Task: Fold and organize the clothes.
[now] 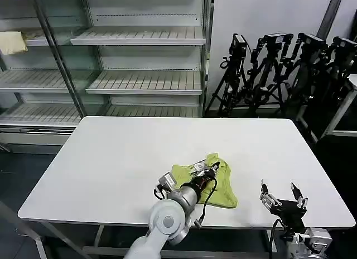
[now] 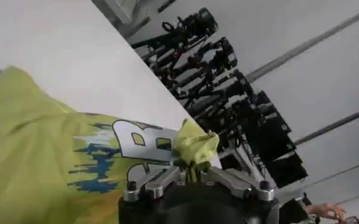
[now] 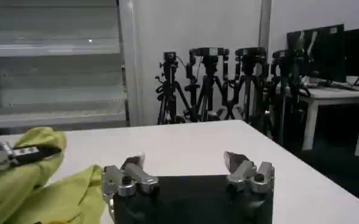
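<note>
T-shirt bunched on white table, left pincer pinching its fabric, right pincer spread wide nearby

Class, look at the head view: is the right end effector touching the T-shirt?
No. The right end effector hovers open near the table's front edge, apart from the T-shirt, which the left end effector grips.

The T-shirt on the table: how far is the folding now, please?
Early stage. Done: little; the T-shirt lies bunched on the table, not flat, with no neat fold visible. In hand: the left gripper is shut on a pinch of its fabric, seen in the left wrist view. The right gripper waits open beside it, near the table's front edge. Left: spreading, folding, tidying.
</note>
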You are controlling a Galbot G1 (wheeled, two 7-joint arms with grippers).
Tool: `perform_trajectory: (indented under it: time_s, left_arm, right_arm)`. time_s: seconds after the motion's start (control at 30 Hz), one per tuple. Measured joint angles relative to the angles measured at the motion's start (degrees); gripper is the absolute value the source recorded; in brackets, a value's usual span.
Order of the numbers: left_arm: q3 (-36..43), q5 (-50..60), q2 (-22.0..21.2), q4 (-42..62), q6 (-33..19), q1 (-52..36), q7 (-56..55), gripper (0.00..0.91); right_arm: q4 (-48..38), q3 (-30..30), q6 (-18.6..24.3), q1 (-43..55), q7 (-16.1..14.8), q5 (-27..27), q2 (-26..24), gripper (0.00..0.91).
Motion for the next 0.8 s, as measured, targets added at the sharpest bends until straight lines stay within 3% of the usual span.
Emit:
perform_trajectory:
  time_s: [0.43,0.8]
  left_arm:
    - [-1.1,2.7,0.0,-1.0,0.4,0.5,1.7,0.907]
    - [-9.7,4.4,9.8,-9.3,3.9,7.8,2.7,0.907]
  right_arm:
    - [0.8,-0.4,0.0,0.3,-0.2,0.1,-0.3,0.907]
    - [-0.7,-2.2,0.8,2.0,-0.6,-0.1,-0.2,0.907]
